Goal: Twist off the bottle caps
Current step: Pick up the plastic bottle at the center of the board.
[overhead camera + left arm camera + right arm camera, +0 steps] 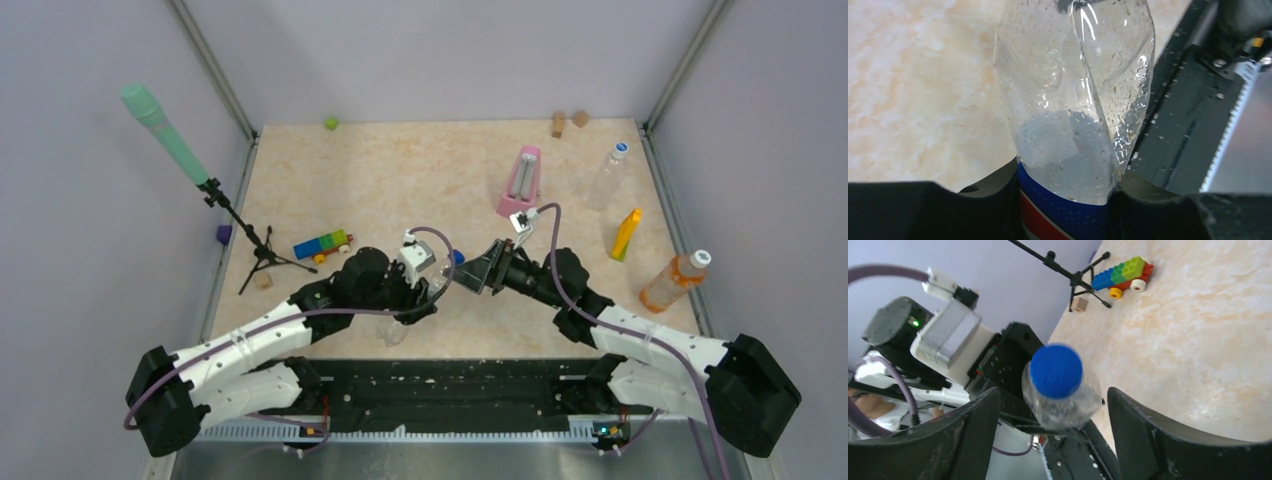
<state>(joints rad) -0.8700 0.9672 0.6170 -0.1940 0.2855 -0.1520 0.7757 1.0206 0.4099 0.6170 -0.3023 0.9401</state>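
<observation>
One short clear bottle with a blue and red label was at the near middle of the desk, between the two arms. It was tilted, and its long axis ran from its base, nearest the desk's front edge, up and to the right to its dark blue cap. The cap pointed straight at the right wrist camera and was on the bottle's neck. Whether the base touched the desk could not be told.

The left claw was clamped on the bottle at the label, with one finger pressed against each side. The right claw stood open. Its two fingers were on either side of the cap, with a clear gap on both sides, and they touched nothing.

A taller clear bottle and an orange bottle were well apart from both claws on the right side of the desk, each with its cap on.
</observation>
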